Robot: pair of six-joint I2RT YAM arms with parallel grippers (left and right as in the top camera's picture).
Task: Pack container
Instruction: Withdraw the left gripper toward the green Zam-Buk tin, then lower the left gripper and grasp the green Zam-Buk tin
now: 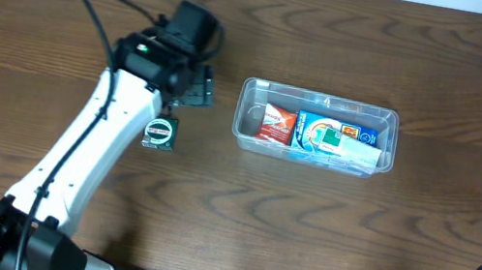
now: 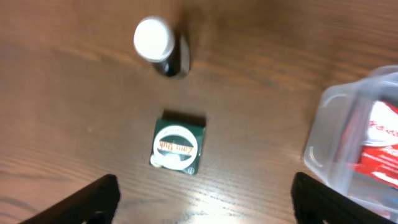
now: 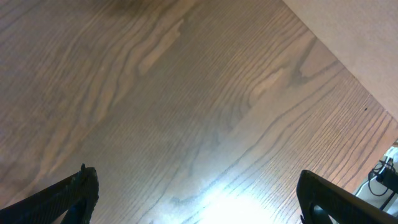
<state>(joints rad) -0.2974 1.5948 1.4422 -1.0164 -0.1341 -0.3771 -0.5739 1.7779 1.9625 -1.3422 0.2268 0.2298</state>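
Left fingers (image 2: 93,200) and right fingers (image 3: 68,196) both spread wide, gripping nothing. One clear, rounded plastic container (image 1: 248,107) right-centre on woodgrain bench (image 1: 351,242), at least two printed boxes (image 1: 274,123) inside. One square green box (image 2: 178,148), one white-capped bottle (image 2: 155,43).

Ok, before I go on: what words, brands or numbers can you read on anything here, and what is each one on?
Nothing is clear enough to quote.
green box: red script on a white oval label, too blurred to read.
red box in the container: white lettering, too small and blurred.
blue box beside it: print too small.
white-capped bottle: no text visible.
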